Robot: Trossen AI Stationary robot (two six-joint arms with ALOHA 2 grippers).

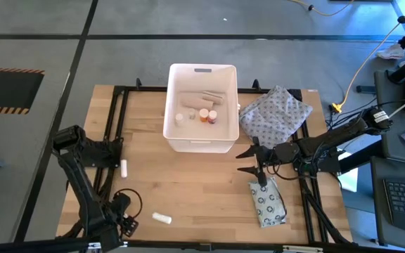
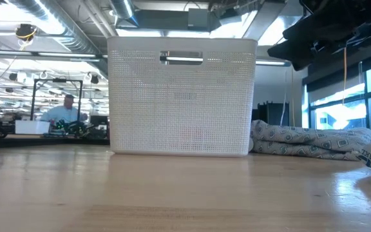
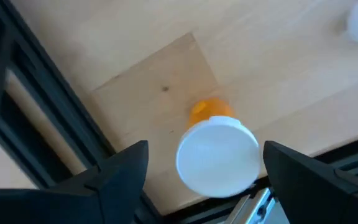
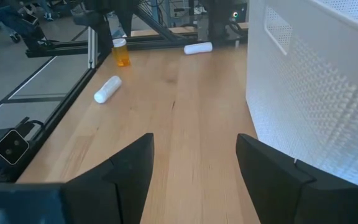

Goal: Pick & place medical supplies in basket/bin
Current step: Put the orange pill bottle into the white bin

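Observation:
The white bin [image 1: 200, 140] [image 2: 182, 96] stands at the far middle of the table and holds tan rolls [image 1: 201, 100], a white bottle [image 1: 180, 118] and an orange one [image 1: 207, 117] with a white cap. An orange pill bottle with a white cap [image 3: 216, 155] [image 4: 121, 51] stands upright at the near left. My left gripper [image 3: 207, 171] is open above it, one finger on each side, not touching. Two white vials [image 1: 124, 168] [image 1: 162, 218] lie on the wood. The ring-printed grey packet [image 1: 267, 200] lies flat at the near right. My right gripper [image 1: 241, 160] [image 4: 194, 168] is open and hovers between bin and packet.
The grey dotted cloth bundle [image 1: 273, 112] [image 2: 308, 142] lies just right of the bin. A black frame [image 1: 118, 126] runs along the table's edges. Bare wood lies between the bin and the near edge. A person sits in the room far behind.

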